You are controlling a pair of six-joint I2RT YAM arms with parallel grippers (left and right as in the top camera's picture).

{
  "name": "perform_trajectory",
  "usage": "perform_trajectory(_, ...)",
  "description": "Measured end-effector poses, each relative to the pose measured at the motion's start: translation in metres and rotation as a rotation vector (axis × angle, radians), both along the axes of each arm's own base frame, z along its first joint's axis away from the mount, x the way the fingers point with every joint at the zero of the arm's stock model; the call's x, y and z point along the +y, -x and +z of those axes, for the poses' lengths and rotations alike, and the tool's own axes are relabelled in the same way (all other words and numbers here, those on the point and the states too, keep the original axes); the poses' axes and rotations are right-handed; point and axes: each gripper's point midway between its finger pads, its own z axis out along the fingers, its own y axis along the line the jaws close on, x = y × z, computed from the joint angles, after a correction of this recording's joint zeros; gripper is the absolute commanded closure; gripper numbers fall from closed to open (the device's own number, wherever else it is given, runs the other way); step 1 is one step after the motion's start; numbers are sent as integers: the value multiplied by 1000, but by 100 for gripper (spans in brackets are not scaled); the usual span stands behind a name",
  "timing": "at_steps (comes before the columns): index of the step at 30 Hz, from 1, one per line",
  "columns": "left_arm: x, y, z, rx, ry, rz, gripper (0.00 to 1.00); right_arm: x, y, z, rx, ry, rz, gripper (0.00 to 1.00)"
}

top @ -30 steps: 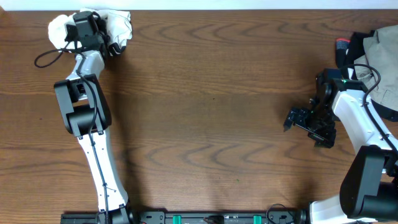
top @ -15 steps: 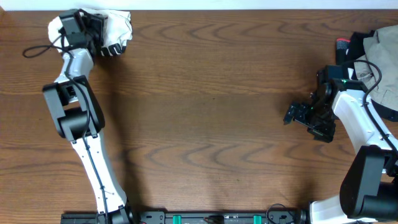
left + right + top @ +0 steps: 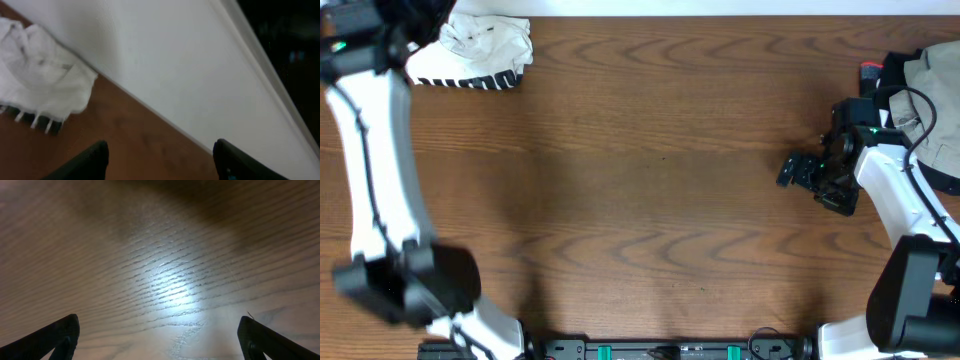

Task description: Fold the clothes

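Your white, black-striped cloth bundle (image 3: 475, 55) sits folded at a far corner of the brown wooden desk (image 3: 650, 200); left gripper (image 3: 162, 160), right gripper (image 3: 160, 332) spread, empty; seemingly done.

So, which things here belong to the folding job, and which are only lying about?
Belongs to the job: the white bundle with black stripes, folded, in the far left corner of the table.
Only lying about: the beige fabric heap at the right edge; the small red thing beside it.
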Motion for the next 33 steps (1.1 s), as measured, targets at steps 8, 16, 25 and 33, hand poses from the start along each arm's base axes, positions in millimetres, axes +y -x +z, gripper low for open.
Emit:
perform_trajectory(8,-40,131,65,0,-92,-78,31,0,2,78,-241,22,-2,1)
perform_trajectory(16,-77,257,86,-19,-205,-165,31,3,30,153,-480,44,-2,1)
perform_trajectory(25,-94,321,91,-79,-314,-216,32,5,50,185,-601,56,-2,1)
perform_trajectory(33,-100,343,89,-94,-351,-235,68,9,90,177,-513,43,1,1)
